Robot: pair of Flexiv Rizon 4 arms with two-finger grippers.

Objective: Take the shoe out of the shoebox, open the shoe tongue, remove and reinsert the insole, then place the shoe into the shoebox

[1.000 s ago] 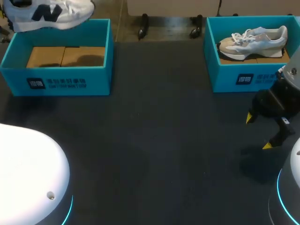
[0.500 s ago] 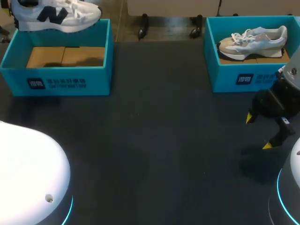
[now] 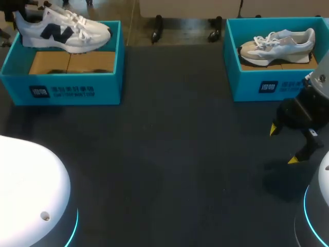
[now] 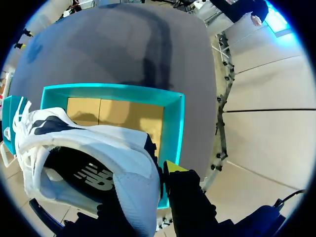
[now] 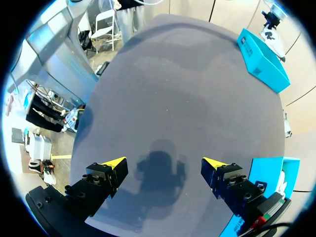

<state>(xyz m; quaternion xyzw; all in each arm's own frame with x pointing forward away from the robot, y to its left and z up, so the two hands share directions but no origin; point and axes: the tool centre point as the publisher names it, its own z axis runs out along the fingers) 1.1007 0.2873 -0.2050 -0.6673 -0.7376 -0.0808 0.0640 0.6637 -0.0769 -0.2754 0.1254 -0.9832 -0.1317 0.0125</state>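
Left end effector: clamping the white sneaker by its heel.
Change: sneaker is drifting nearer, hanging above the left shoebox.
Meaning: setting in.
Right end effector: hanging open over the surface.

Looks like a robot lab bench rather than a shop: dark matte table, white robot base ringed in glowing cyan, matching teal left shoebox and right shoebox, with left sneaker and right sneaker staged at them.
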